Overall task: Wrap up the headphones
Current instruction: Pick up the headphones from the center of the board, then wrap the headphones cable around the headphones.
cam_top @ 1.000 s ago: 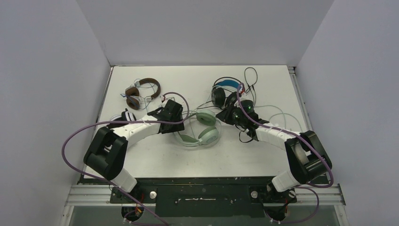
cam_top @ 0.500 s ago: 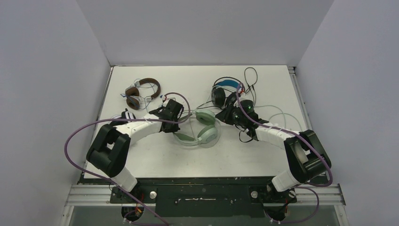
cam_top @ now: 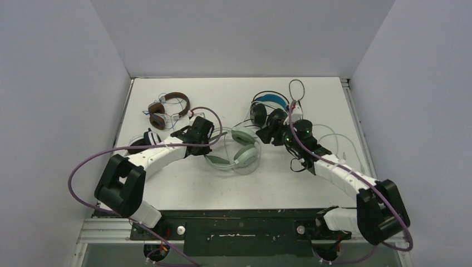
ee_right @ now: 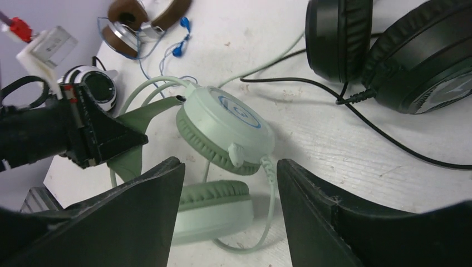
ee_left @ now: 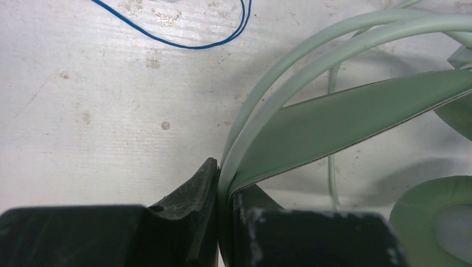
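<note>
Clamp on the mint green headset [cam_top: 240,151], which lay at the middle of the white bench [cam_top: 234,189].
At far left the white headset [cam_top: 138,142] showed partly behind the left arm [cam_top: 161,153], with the brown headset [cam_top: 167,107] beyond it. The left pincer [ee_left: 224,179] was clenched on the mint green headset's thin bands. The right pincer [ee_right: 229,167] hovered spread wide above its ear cups, gripping nothing. The black headset [cam_top: 268,109] with the blue headband lay farther back.

The left gripper [ee_left: 222,233] pinches the mint green headset [ee_left: 345,117] by its thin double band, and a blue cord [ee_left: 183,44] loops across the scuffed white table [ee_left: 83,111].
</note>
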`<state>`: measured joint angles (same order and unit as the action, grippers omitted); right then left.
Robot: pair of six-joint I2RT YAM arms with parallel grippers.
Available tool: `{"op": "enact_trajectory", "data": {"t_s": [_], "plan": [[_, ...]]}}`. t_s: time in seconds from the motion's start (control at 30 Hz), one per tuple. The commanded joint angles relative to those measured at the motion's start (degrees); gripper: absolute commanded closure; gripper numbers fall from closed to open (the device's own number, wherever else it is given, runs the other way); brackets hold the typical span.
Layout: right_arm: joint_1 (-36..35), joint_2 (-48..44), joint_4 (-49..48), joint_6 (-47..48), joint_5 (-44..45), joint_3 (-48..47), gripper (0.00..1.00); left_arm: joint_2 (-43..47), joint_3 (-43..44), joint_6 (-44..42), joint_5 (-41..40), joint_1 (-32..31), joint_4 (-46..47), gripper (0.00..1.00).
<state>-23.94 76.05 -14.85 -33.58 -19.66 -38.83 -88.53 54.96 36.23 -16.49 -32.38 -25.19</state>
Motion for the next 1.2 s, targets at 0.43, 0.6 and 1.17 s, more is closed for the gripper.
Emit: {"op": "enact_trajectory", "data": {"t_s": [0.43, 0.6, 1.17], "plan": [[0.4, -36.3, -12.2, 12.2, -0.4, 20.6, 0.13, 22.0, 11.8, -1.0, 9.9, 10.5, -5.3, 1.00], [0.2, -35.1, -18.3, 14.1, -9.6, 21.5, 0.03, 18.5, 23.9, -3.4, 21.9, 16.0, -13.3, 1.00], [-10.2, -12.7, -30.8, 29.0, -13.8, 11.7, 0.00, 18.6, 36.9, 2.5, 41.1, 19.8, -18.4, 1.00]]}}
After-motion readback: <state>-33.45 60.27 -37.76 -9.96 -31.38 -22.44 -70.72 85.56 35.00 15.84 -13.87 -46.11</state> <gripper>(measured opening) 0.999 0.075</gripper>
